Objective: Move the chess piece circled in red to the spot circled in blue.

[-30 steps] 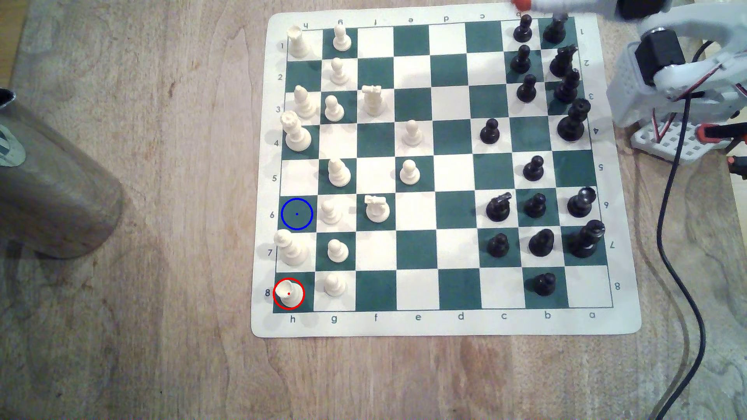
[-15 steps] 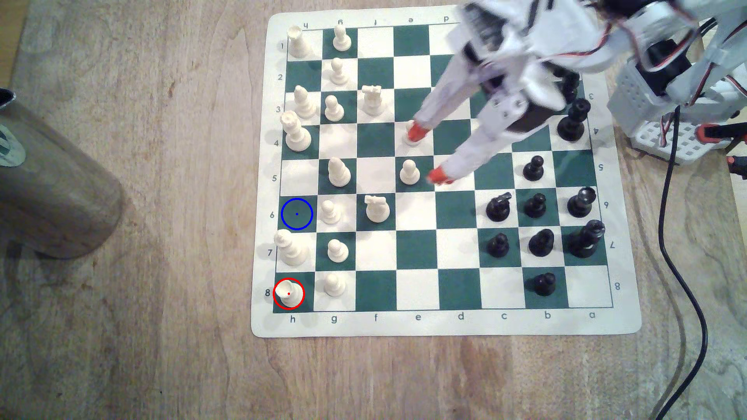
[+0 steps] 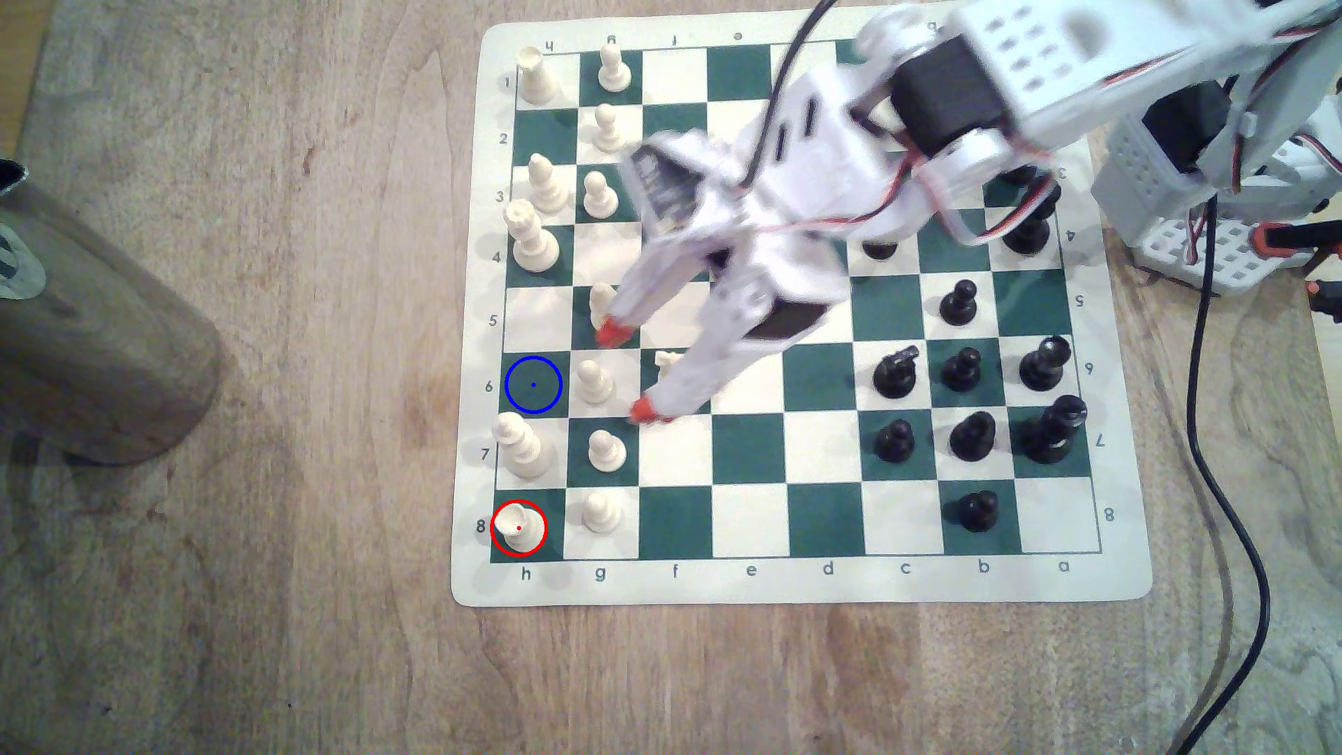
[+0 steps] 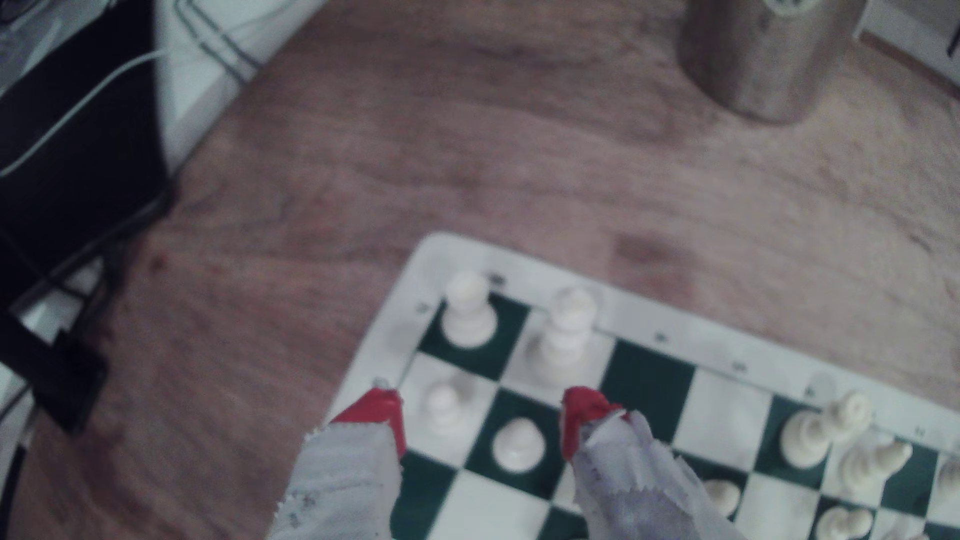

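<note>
Wooden desk point(image 3: 290, 363), green board point(image 3: 799, 581). Your pincer point(image 3: 624, 372) hangs mid-board, tips apart, empty. Rook point(image 3: 518, 528) untouched in red ring; blue-ringed square point(image 3: 533, 385) vacant. You have everything left: reach, grasp, carry, place.

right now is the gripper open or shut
Open. In the exterior view the gripper has its two red fingertips spread wide apart above the board, holding nothing; the rook stands untouched in its red ring.

Spread tool point(image 4: 483, 415) hangs over blurred cream pawns point(image 4: 518, 444).
</note>
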